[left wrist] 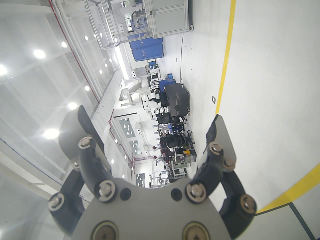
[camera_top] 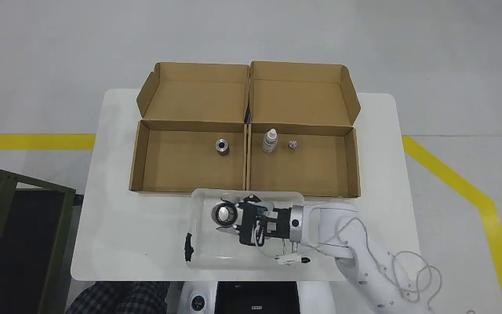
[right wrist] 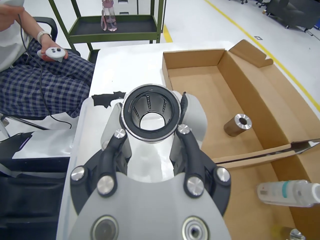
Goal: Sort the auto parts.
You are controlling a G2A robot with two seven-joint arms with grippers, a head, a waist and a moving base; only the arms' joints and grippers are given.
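My right gripper (right wrist: 151,119) is shut on a steel linear bearing (right wrist: 151,113) with a black rim and a hollow bore. It holds the bearing over the clear plastic tray (camera_top: 205,235) at the table's front. In the top view the bearing (camera_top: 225,213) sits at the tip of the right gripper (camera_top: 235,217). A short metal cylinder (camera_top: 222,145) (right wrist: 237,125) lies in the left cardboard box (camera_top: 165,169). The right cardboard box (camera_top: 329,169) holds a white bottle (camera_top: 270,141) (right wrist: 287,193) and a small metal part (camera_top: 292,144). My left gripper (left wrist: 150,126) is open, holds nothing and points out into the room.
A strip of black tape (camera_top: 188,247) (right wrist: 107,98) sticks to the tray's left end. Both box lids stand open at the back. A green metal cart (camera_top: 31,228) stands off the table's left side. Bare white table (camera_top: 110,204) lies left of the boxes.
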